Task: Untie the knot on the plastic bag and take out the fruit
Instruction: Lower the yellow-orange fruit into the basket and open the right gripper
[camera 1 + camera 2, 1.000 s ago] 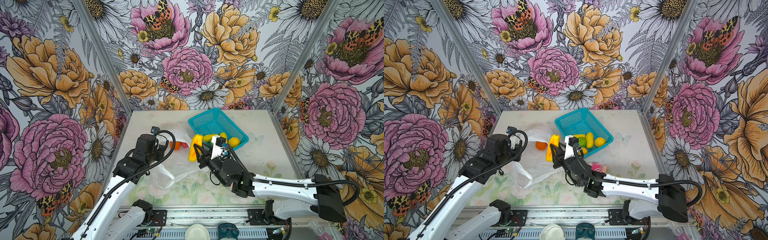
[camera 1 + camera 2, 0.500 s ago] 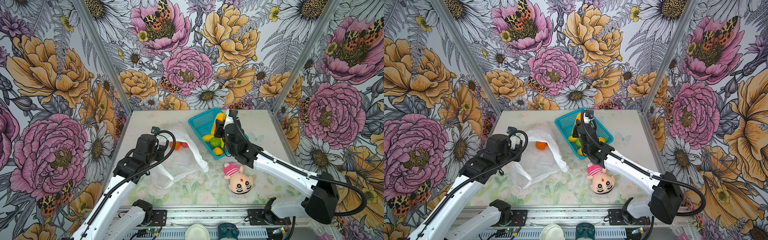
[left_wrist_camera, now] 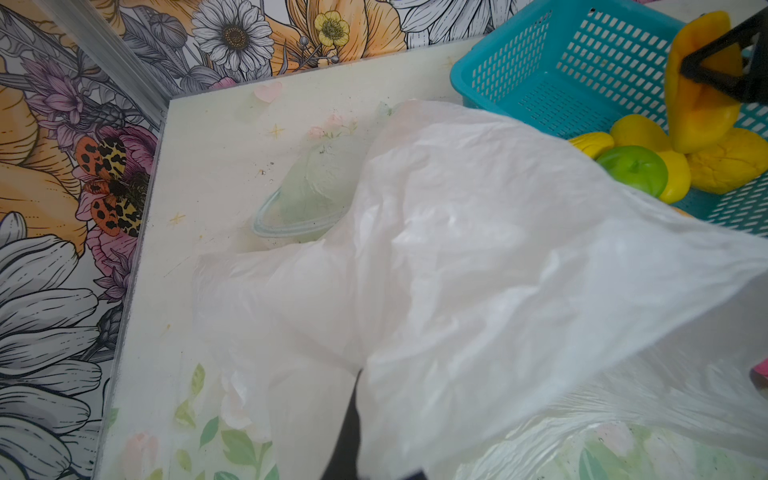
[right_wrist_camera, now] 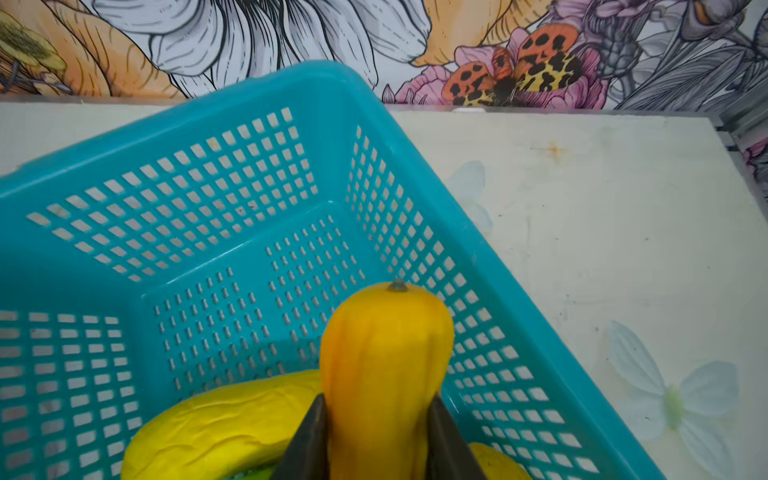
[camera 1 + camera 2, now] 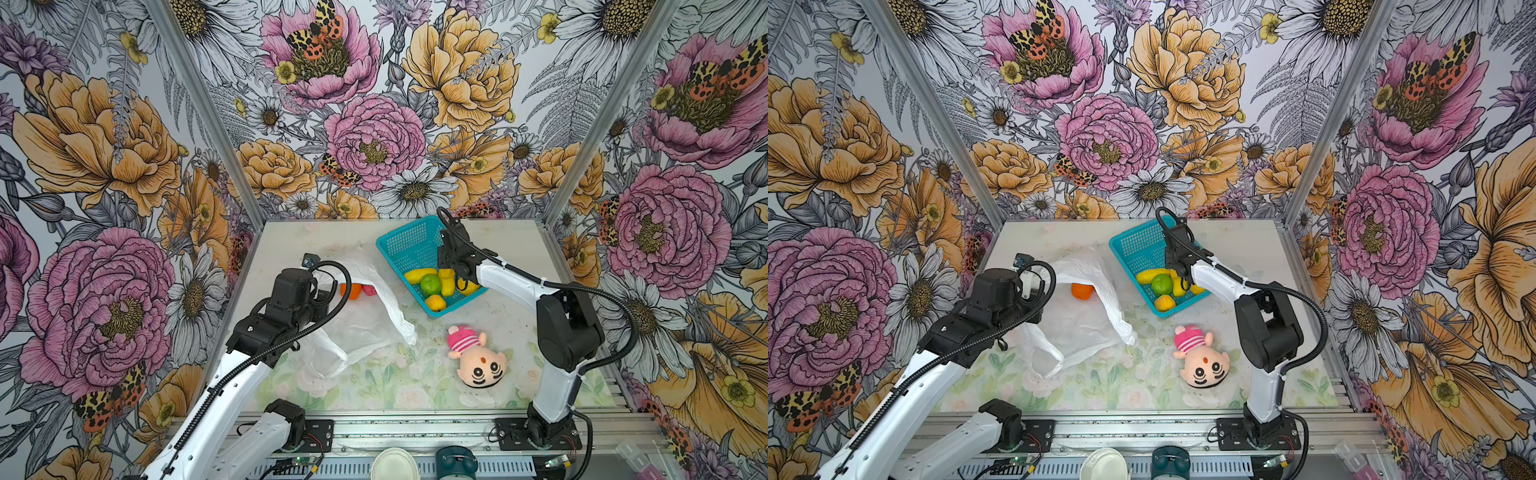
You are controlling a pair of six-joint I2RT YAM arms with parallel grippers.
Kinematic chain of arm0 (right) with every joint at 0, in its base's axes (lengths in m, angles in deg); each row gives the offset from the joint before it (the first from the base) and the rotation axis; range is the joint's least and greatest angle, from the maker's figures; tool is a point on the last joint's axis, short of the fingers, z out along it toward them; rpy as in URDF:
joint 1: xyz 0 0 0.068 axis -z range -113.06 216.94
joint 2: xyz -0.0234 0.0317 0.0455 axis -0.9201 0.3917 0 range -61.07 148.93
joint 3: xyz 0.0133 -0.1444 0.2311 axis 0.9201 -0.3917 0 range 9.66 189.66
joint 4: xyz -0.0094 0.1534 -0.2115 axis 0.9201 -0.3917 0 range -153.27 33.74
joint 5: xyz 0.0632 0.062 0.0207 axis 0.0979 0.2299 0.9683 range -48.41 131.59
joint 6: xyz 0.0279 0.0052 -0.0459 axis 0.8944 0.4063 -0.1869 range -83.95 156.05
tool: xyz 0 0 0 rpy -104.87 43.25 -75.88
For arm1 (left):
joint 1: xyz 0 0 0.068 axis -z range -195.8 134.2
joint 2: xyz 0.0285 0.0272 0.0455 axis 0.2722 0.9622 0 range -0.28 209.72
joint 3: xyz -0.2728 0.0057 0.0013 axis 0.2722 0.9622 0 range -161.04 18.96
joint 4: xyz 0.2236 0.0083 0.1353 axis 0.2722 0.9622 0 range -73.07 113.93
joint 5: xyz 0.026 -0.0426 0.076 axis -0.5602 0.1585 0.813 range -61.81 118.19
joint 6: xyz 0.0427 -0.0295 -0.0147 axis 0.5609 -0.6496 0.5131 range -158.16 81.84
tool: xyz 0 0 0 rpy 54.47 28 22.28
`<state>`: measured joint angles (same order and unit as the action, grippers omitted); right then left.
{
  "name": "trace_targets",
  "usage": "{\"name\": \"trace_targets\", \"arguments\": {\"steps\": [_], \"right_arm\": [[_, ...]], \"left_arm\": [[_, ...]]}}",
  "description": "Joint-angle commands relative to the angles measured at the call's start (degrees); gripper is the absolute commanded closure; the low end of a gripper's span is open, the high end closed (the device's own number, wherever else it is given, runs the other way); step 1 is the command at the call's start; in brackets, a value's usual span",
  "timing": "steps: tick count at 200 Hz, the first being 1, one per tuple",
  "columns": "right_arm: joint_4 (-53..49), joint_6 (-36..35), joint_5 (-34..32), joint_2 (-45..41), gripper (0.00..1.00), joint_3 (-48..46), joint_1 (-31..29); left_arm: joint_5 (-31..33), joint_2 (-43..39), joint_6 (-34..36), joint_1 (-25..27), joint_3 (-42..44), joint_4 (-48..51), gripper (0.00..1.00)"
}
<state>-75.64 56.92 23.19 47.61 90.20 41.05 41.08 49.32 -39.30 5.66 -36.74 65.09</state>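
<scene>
Right end effector [image 4: 376,401] clamps yellow fruit [image 4: 384,332] over basket [image 4: 249,91]; left end effector [image 3: 356,386] closed on plastic bag [image 5: 370,328].
Risk: dropped onto heaped fruit [image 5: 432,284], it may roll over the rim.

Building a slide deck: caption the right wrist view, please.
Right gripper clamps a yellow-orange oblong fruit over the teal mesh basket, where another yellow fruit lies.

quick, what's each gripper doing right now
left gripper: shut, pinching the white plastic bag
right gripper: shut on a yellow oblong fruit, over the teal basket
</scene>
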Motion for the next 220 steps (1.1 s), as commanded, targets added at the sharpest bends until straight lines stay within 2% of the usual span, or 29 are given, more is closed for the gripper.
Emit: {"name": "trace_targets", "arguments": {"steps": [1, 38, 56, 80, 105, 138, 179, 211, 220], "right_arm": [[-1.70, -1.53, 0.83, 1.26, 0.75, 2.85, 0.56], [-1.81, -0.83, 4.89, 4.52, 0.73, 4.53, 1.54], [-1.82, -0.59, 4.87, 5.45, 0.70, 5.03, 1.54], [-1.81, -0.28, 4.99, 5.27, 0.57, 4.90, 1.63], [-1.77, -0.14, 4.13, 4.29, 0.36, 4.32, 1.63], [-1.71, 0.77, 4.05, 1.69, 0.31, 2.78, 1.50], [-0.87, 1.99, 2.39, -7.88, 0.29, -2.28, 0.49], [3.65, 0.59, -0.17, -20.14, 0.28, -9.22, -4.26], [5.42, -0.05, -0.17, -23.17, 0.28, -11.25, -6.19]], "left_arm": [[0.83, -0.82, -0.14, -0.57, 0.42, -0.15, 1.00], [0.30, -0.83, -0.09, -1.00, 0.33, -0.18, 1.00], [0.18, -0.69, -0.09, -0.98, 0.33, -0.17, 1.00], [-0.22, -0.54, -0.09, -1.24, 0.33, -0.22, 1.00], [-0.16, -0.69, -0.09, -1.33, 0.35, -0.20, 1.00], [-0.49, -0.65, -0.08, -1.60, 0.24, -0.18, 1.00], [-0.49, -0.65, -0.13, -2.03, 0.24, -0.24, 1.00], [-0.54, -0.57, -0.08, -2.20, 0.16, -0.26, 1.00], [-2.33, -0.55, -0.09, -2.29, 0.16, -0.26, 1.00]]}}
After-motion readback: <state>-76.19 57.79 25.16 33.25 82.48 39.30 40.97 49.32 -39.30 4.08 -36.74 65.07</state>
